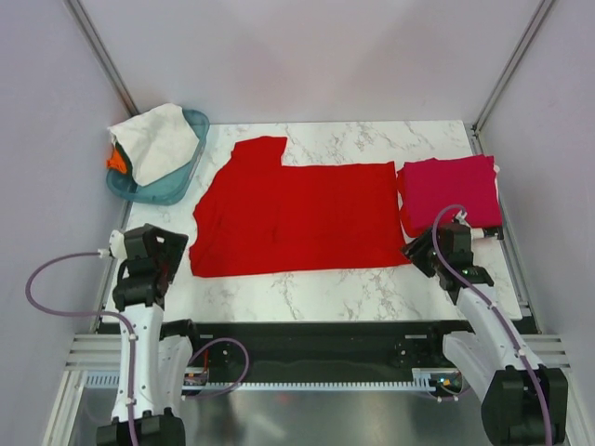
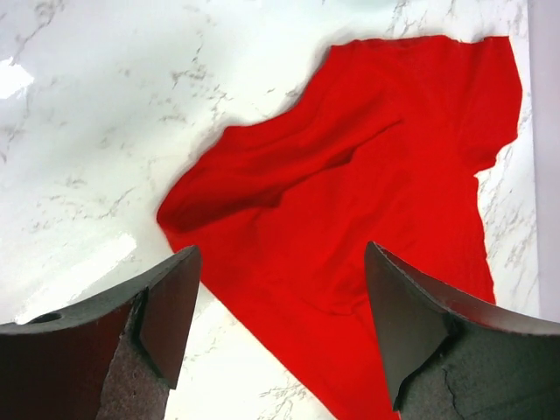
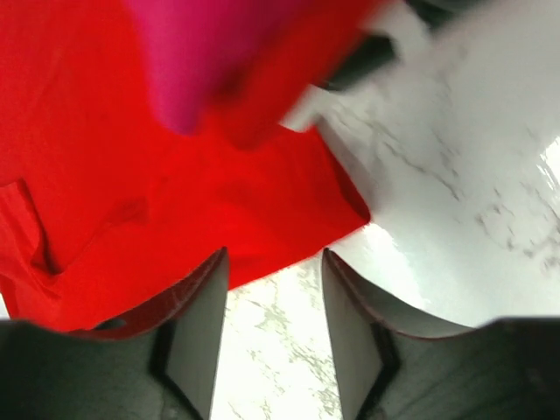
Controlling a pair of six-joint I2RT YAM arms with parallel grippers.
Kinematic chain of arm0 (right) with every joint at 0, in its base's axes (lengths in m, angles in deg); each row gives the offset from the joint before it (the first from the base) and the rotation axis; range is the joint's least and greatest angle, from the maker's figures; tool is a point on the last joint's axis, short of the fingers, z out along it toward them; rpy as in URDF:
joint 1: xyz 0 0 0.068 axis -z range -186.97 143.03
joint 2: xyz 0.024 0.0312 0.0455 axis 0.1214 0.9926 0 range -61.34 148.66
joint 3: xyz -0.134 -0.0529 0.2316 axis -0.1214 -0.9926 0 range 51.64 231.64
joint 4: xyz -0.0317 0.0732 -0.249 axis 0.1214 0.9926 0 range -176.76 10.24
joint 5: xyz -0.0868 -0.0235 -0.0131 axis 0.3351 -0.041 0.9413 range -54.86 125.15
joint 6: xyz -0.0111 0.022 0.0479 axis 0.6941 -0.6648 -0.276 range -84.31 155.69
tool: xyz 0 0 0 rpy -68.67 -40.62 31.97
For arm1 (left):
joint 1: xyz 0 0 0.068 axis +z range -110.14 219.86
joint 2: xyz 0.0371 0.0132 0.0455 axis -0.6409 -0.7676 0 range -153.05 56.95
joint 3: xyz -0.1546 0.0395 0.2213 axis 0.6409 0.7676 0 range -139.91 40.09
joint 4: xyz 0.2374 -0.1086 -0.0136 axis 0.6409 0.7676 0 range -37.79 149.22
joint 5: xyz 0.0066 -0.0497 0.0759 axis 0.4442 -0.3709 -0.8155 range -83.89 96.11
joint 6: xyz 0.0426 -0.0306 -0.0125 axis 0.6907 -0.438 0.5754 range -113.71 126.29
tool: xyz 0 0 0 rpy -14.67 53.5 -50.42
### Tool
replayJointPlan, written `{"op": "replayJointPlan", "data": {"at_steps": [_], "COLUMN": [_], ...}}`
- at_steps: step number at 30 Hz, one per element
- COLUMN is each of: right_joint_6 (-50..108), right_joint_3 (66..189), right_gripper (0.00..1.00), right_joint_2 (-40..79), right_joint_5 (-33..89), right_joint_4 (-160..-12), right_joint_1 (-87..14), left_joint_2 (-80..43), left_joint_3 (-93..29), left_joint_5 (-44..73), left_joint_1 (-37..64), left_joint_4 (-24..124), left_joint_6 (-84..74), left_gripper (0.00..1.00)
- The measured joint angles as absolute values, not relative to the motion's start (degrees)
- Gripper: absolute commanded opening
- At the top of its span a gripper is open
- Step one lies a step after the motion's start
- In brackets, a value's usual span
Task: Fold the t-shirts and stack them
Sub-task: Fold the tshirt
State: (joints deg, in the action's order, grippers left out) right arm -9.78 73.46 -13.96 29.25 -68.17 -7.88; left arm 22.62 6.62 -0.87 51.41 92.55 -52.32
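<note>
The bright red t-shirt lies spread flat in the middle of the marble table, one sleeve pointing to the far left. It also shows in the left wrist view and the right wrist view. The crimson-pink t-shirt lies folded at the right, blurred in the right wrist view. The white t-shirt is bunched in the basket. My left gripper is open and empty over the red shirt's near left corner. My right gripper is open and empty, over bare marble just short of the shirt's near right corner.
A teal plastic basket stands at the far left corner, with something orange under the white cloth. Grey walls and metal posts enclose the table. Bare marble runs along the near edge.
</note>
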Motion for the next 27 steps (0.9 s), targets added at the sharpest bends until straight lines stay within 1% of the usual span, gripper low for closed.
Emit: {"op": "replayJointPlan", "data": {"at_steps": [3, 5, 10, 11, 15, 19, 22, 27], "right_joint_6": [-7.9, -6.8, -4.3, -3.5, -0.9, 1.2, 2.6, 5.0], "right_joint_3": [78.4, 82.2, 91.9, 94.5, 103.2, 111.6, 117.3, 128.9], "right_gripper": [0.51, 0.50, 0.50, 0.47, 0.47, 0.49, 0.51, 0.53], "right_joint_2": [-11.1, -8.8, -2.6, -0.5, 8.3, 18.2, 25.0, 36.2], "right_joint_5": [30.8, 32.9, 37.9, 38.9, 42.0, 44.9, 46.3, 47.9], "right_joint_4": [-68.3, -68.4, -69.5, -69.7, -70.7, -71.4, -71.5, -70.1], "right_joint_1": [-10.9, -14.4, -23.2, -24.1, -24.6, -24.6, -24.6, -24.5], "left_joint_2": [16.3, 11.1, 1.4, -0.2, -7.6, -20.3, -30.2, -47.5], "left_joint_3": [2.4, -0.5, -6.4, -7.7, -14.1, -24.4, -31.1, -44.4], "left_joint_5": [0.4, 3.8, 10.3, 10.7, 10.1, 7.6, 7.0, 6.9], "left_joint_1": [51.4, 51.4, 49.6, 48.7, 43.7, 38.9, 37.0, 36.3], "left_joint_4": [90.6, 88.2, 78.9, 77.1, 71.6, 66.8, 63.6, 62.4], "left_joint_6": [-48.3, -44.7, -39.7, -39.3, -38.0, -36.6, -35.9, -34.8], "left_gripper": [0.78, 0.77, 0.84, 0.84, 0.84, 0.84, 0.84, 0.83]}}
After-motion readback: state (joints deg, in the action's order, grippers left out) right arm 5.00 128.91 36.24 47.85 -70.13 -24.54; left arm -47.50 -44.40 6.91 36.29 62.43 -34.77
